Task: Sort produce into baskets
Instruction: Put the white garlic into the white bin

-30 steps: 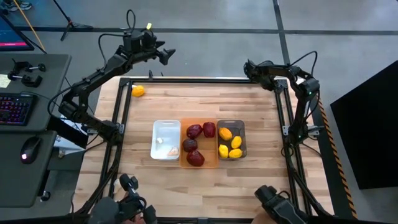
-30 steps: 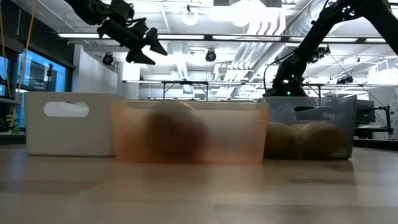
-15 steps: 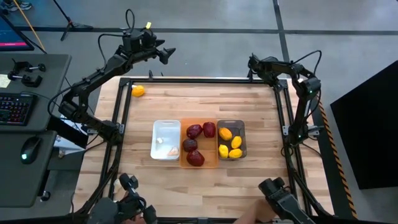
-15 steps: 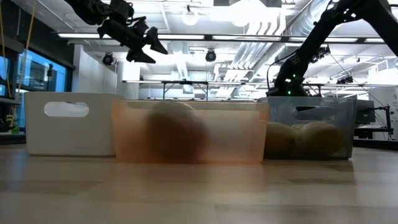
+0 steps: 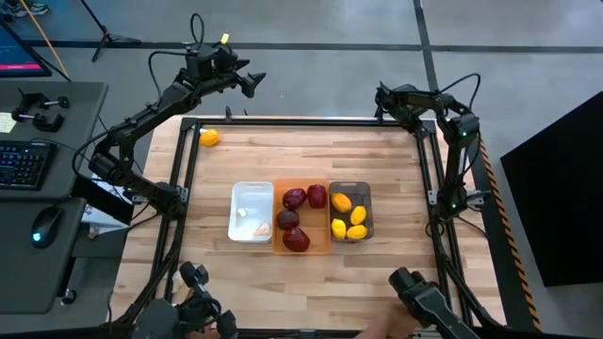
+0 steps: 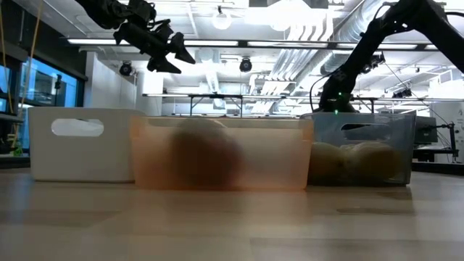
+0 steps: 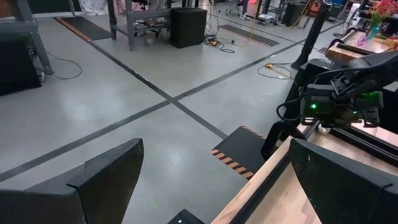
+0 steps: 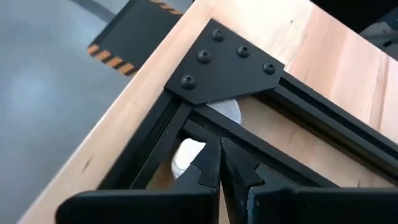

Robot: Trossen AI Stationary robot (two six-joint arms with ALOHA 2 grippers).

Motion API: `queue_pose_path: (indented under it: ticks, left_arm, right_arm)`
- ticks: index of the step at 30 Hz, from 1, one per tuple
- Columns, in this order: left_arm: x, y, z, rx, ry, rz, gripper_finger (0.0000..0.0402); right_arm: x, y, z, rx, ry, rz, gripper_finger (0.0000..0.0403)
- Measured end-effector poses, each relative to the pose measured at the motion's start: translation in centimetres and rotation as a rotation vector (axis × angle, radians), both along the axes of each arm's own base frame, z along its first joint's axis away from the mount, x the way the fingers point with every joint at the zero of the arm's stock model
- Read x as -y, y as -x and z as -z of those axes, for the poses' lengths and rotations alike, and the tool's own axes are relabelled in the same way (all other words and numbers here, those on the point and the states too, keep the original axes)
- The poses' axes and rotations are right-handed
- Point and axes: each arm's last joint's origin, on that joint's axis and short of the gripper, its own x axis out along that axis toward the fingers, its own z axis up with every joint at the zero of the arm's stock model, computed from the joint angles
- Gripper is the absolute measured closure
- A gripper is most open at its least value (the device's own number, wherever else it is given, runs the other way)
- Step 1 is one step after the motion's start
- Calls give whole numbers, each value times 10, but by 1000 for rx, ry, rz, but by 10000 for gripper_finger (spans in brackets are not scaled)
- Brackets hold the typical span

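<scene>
Whitish bulb (image 8: 187, 157) half-hidden behind closed right claw (image 8: 221, 163) at frame corner (image 8: 214, 65)

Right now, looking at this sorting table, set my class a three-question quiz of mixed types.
1. True or false: the orange basket holds dark red produce.
2. Where does the stray yellow fruit lie? A. in the white basket B. on the table's far left corner C. in the grey basket
3. Fill in: the left gripper is ____.

Key: 1 true; 2 B; 3 open.
</scene>
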Motion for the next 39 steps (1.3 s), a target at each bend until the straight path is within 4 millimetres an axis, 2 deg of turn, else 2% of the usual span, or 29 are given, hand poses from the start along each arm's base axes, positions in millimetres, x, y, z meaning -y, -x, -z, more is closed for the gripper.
queue_pose_path:
  ticks: [7, 10, 15, 18, 21, 25, 32, 39]
  left_arm:
    - [0, 0, 0, -10, -12, 4, 12]
    - [0, 0, 0, -10, -12, 4, 12]
    - [0, 0, 0, -6, -7, 2, 12]
    - [0, 0, 0, 2, 2, -1, 12]
    - [0, 0, 0, -9, -12, 4, 12]
    - [0, 0, 0, -4, -7, 2, 12]
    - [0, 0, 0, 9, 11, -4, 12]
    - [0, 0, 0, 14, 14, -5, 12]
  right_arm:
    - [-9, -15, -19, 90, -64, -167, 403]
    - [-17, -20, -40, 108, -44, -247, 403]
    - [-31, -24, -80, 42, 106, -296, 403]
    - [-31, -20, -93, 32, 162, -310, 403]
    - [-18, -14, -89, 123, 119, -408, 403]
    - [-2, -8, -70, 306, 99, -565, 403]
    - [-13, 10, -42, 289, 16, -462, 403]
    - [-16, 6, -24, 339, 88, -497, 403]
